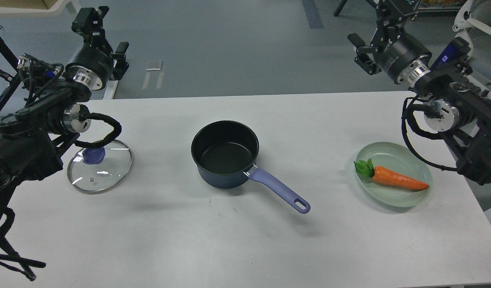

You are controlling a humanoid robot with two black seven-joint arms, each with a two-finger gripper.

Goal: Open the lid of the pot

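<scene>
The dark pot (225, 154) stands uncovered in the middle of the white table (229, 240), its purple handle (278, 190) pointing to the front right. Its glass lid (100, 166) with a blue knob (94, 155) lies flat on the table at the left, apart from the pot. My left gripper (91, 18) is raised high at the far left, above and behind the lid, holding nothing. My right gripper (384, 9) is raised at the top right, far from the pot, holding nothing. Both point away from me, with their fingers wide open.
A pale green plate (394, 200) with an orange toy carrot (397, 179) sits at the right of the table. A black cable (103, 132) of my left arm loops over the lid's far edge. A white desk leg (109, 80) stands on the floor behind.
</scene>
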